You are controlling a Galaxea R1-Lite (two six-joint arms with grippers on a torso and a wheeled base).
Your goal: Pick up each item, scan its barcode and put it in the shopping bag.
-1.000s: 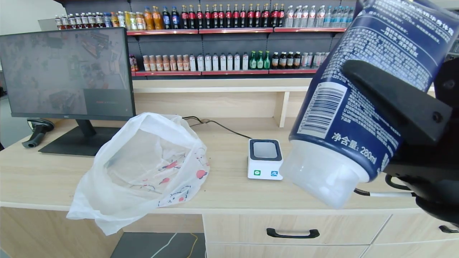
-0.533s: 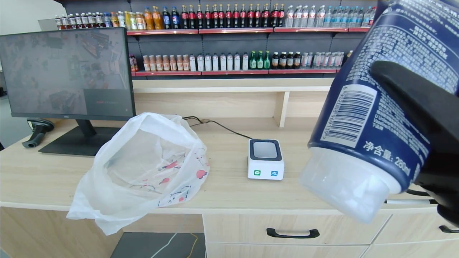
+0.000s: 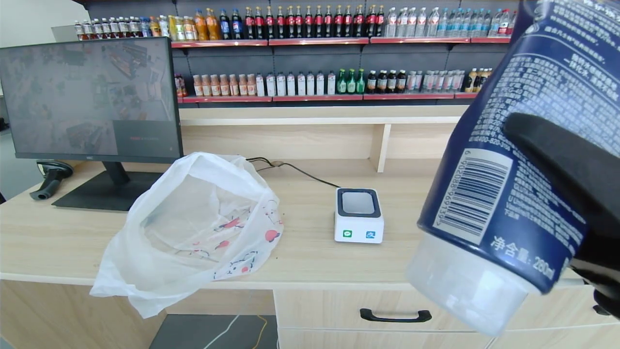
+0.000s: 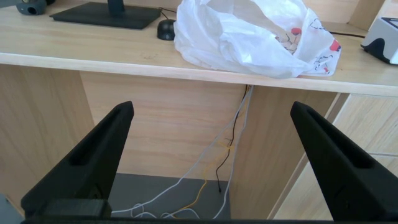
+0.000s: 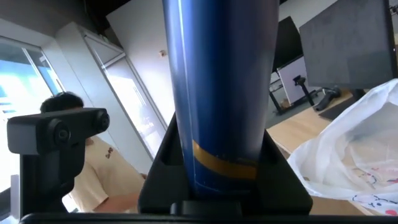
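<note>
A dark blue bottle [image 3: 523,160] with a translucent white cap hangs close to the head camera at the right, cap tilted down and left, its barcode [image 3: 474,194] facing the camera. My right gripper [image 3: 569,169] is shut on the bottle [image 5: 221,81], one black finger across its label. The small white scanner [image 3: 358,214] stands on the wooden counter [image 3: 310,257], to the left of the bottle. A white plastic shopping bag [image 3: 203,223] lies open on the counter at the left, partly over the front edge. My left gripper [image 4: 211,162] is open, held low in front of the counter, under the bag [image 4: 255,34].
A monitor [image 3: 92,99] on its stand and a black handheld scanner [image 3: 51,177] sit at the counter's left. A cable [image 3: 290,169] runs from the scanner to the back. Drink shelves [image 3: 315,48] fill the wall behind. Drawers with a black handle [image 3: 395,316] are below.
The right gripper has carried the bottle right and down across the head view, turning its barcode more toward the camera. The scanner, right by the cap in this view a second ago, now shows clear of it.
</note>
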